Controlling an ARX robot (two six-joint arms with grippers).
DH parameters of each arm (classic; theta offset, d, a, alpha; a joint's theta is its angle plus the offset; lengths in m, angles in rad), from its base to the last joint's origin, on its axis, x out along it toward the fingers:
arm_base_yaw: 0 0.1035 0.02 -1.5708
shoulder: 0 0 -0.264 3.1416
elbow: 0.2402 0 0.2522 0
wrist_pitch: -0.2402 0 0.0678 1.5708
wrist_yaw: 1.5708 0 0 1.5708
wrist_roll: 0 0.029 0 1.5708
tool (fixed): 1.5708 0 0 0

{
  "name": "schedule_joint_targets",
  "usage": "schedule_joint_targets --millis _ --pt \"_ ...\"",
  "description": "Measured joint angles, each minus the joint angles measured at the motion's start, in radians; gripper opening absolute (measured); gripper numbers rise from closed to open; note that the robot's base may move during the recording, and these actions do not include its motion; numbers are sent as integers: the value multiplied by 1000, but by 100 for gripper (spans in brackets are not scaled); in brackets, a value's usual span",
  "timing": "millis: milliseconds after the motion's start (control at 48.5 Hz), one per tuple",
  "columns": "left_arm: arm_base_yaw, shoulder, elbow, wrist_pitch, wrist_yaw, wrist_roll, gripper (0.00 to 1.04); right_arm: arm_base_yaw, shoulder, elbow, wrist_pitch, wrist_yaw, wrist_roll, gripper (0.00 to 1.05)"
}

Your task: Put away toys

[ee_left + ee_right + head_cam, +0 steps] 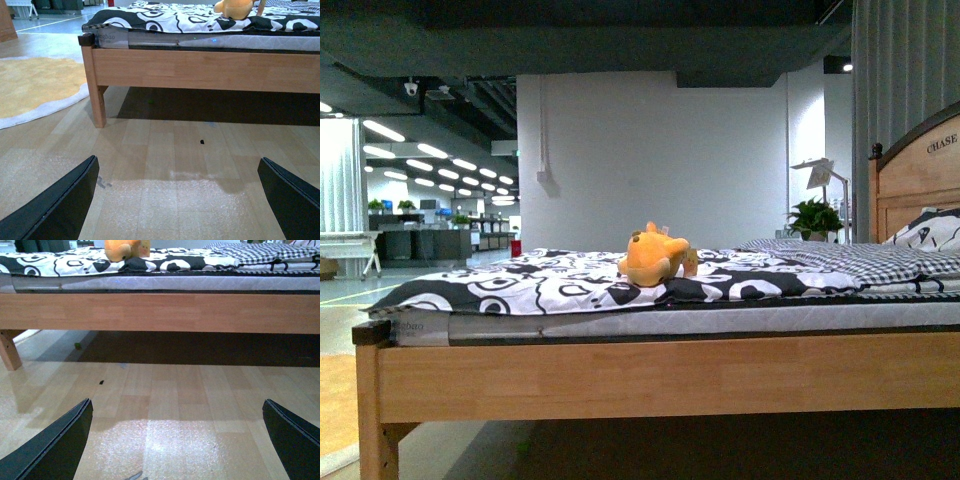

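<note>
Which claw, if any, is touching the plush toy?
Neither; apart. Wrist views show the left claw and right claw open above the floor, while the plush toy lies up on the bed.

The bed (660, 375) runs left to right across the scene, its long side rail nearest and its headboard (915, 185) at the right end. A bedspread (550, 285) lies over the mattress (620, 322). The plush toy (655, 258) rests on the bedspread, about midway along the bed. To its right a blanket (840, 262) lies on the bed, and a pillow (932, 230) leans against the headboard. Behind the bed, toward the right, stand a potted plant (815, 218) and a lamp (825, 175). A rug (35, 85) lies on the floor (175, 165) left of the bed's near left leg (98, 100).
</note>
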Motion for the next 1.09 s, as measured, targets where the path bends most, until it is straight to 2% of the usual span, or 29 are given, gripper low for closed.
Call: schedule_joint_targets --millis 1094 --pt "0 0 0 0 -2 0 99 0 0 0 0 0 0 104"
